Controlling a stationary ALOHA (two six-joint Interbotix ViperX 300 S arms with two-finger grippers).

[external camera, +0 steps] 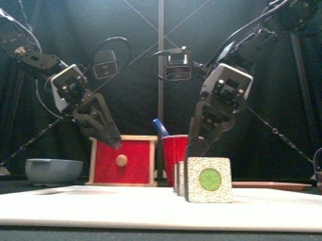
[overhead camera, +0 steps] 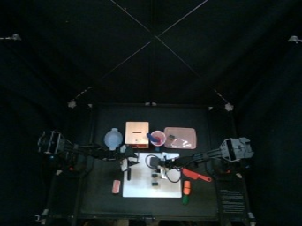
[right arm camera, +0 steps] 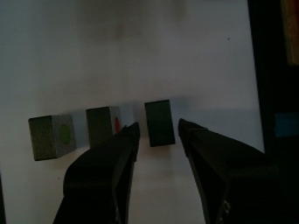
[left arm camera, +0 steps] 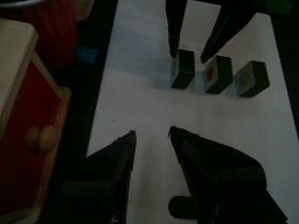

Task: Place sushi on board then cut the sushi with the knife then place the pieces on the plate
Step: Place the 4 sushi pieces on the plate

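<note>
Sushi pieces (left arm camera: 212,74), three dark green blocks, stand in a row on the white cutting board (left arm camera: 140,96), which lies toward the front of the black table (overhead camera: 94,199). The right gripper (right arm camera: 159,128) hangs just above them, jaws a little apart and empty. The left gripper (left arm camera: 149,136) hovers over bare board, jaws slightly parted, holding nothing. Behind the board sit a blue-grey bowl (external camera: 53,170), wooden box (external camera: 123,160), red cup (external camera: 175,155) and pink tray (overhead camera: 179,138). Black curtains (overhead camera: 151,53) close the booth.

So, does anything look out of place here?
Not much. The three sushi pieces stand tidily in a row on the board. Only the red knife looks odd, lying loose on the table beside it.
</note>
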